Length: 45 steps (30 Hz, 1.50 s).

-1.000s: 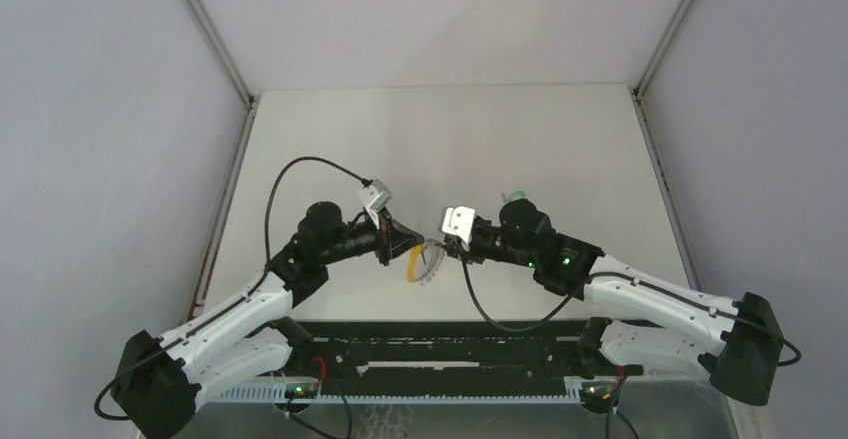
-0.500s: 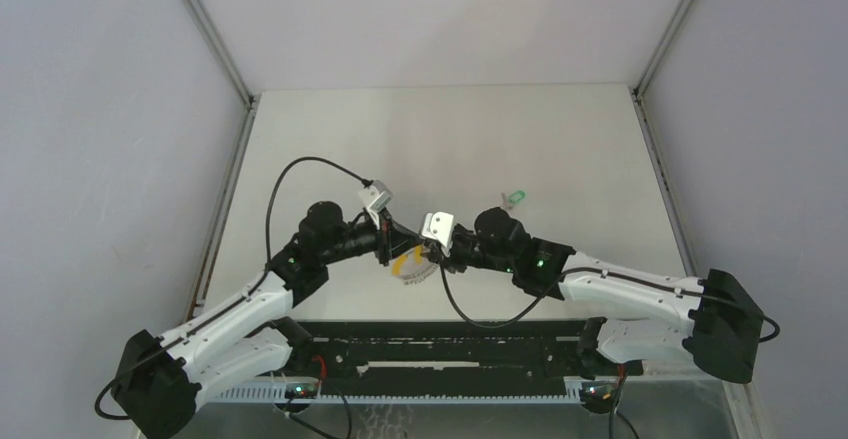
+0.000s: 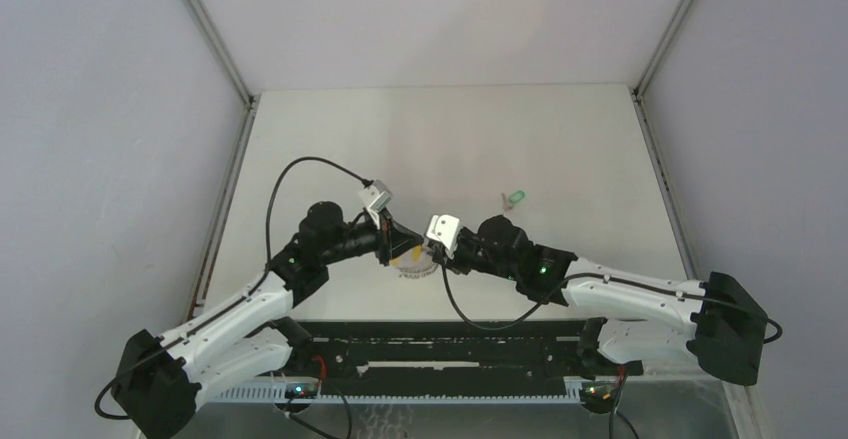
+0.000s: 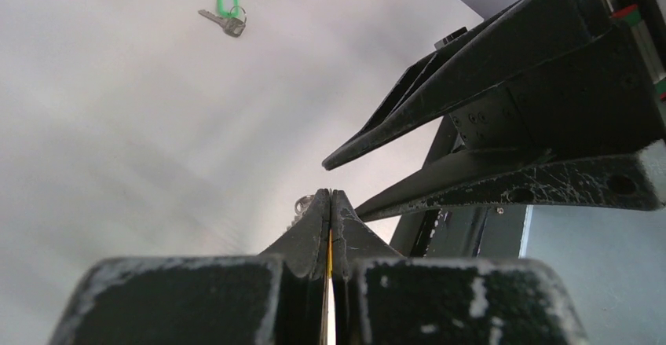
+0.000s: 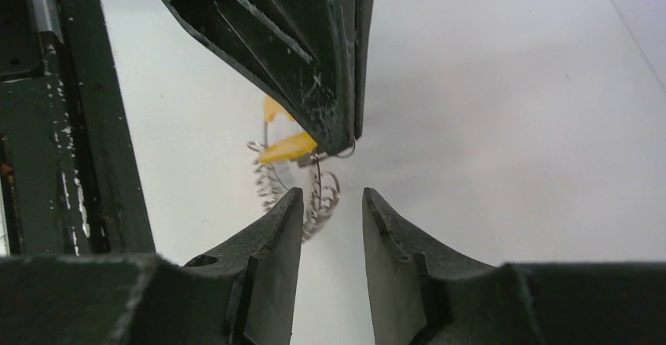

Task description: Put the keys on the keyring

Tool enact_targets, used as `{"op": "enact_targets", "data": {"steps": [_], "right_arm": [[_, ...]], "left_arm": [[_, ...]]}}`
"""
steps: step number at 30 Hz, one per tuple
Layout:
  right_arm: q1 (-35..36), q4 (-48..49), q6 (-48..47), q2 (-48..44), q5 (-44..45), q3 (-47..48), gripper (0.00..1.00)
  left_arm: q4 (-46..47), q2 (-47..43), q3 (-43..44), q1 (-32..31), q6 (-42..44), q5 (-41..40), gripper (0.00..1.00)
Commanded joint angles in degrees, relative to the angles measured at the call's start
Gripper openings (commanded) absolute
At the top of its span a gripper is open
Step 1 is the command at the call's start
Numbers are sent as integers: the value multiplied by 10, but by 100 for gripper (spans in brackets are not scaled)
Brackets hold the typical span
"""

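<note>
Where the left tool (image 4: 331, 197) pinches the keyring (image 5: 289, 148), its rim is hidden.

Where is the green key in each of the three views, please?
Top external: green key lies right of centre.
Left wrist: key at upper left.
Right wrist: not in view.
Shared landmark: left gripper, shut on the keyring.

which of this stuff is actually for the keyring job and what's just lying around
For the job: keyring, clamped in the left gripper; green key, loose on the table; open right gripper.
Just there: black rail, cables.
</note>
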Motion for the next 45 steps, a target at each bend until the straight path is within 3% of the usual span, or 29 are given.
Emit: {"op": "enact_targets", "data": {"steps": [1, 16, 28, 45], "right_arm": [[3, 14, 10, -31, 44, -13, 34], [0, 119, 21, 28, 86, -45, 39], [-28, 201, 11, 22, 12, -77, 37], [-63, 210, 0, -41, -46, -91, 31]], "left_arm": [[58, 1, 33, -3, -20, 2, 0], [112, 26, 17, -2, -74, -23, 0], [122, 30, 7, -3, -86, -14, 0], [119, 34, 10, -3, -77, 22, 0]]}}
